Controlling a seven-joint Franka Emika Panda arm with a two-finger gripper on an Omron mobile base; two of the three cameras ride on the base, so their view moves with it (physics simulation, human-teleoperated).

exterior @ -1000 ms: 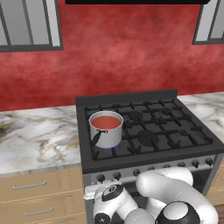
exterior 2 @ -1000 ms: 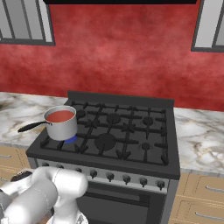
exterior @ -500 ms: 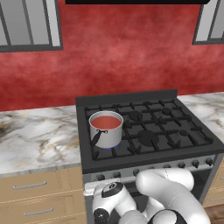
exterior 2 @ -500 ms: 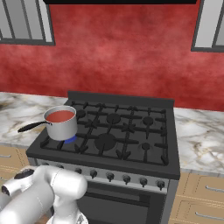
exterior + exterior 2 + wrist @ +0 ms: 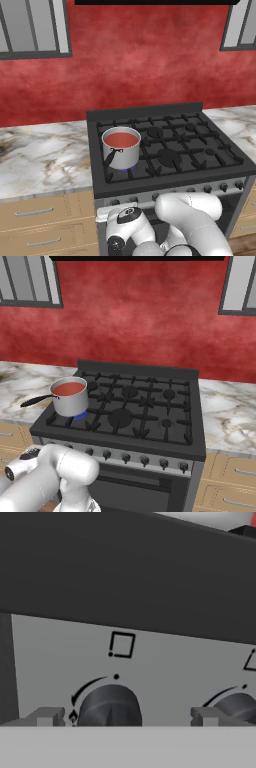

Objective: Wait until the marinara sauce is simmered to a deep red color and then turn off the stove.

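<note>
The marinara sauce (image 5: 120,139) (image 5: 69,389) is a smooth orange-red disc in a small steel saucepan (image 5: 122,155) on the front left burner of the stove (image 5: 172,159) (image 5: 131,412). A blue flame (image 5: 80,416) burns under the pan. In the hand view my gripper (image 5: 125,717) is open and close to the silver front strip. Its fingertips (image 5: 47,716) stand on either side of a dark knob (image 5: 110,705) without touching it. A small square mark (image 5: 121,644) sits above that knob. A second knob (image 5: 236,707) shows at the right.
Marble counters (image 5: 42,155) (image 5: 227,408) flank the stove, with wooden drawers (image 5: 40,220) below. The pan's black handle (image 5: 36,401) points left over the counter edge. A row of knobs (image 5: 135,458) runs along the front strip. A red wall (image 5: 140,60) stands behind.
The arm's wrist has risen a little in front of the stove's front strip. The saucepan and sauce look the same.
</note>
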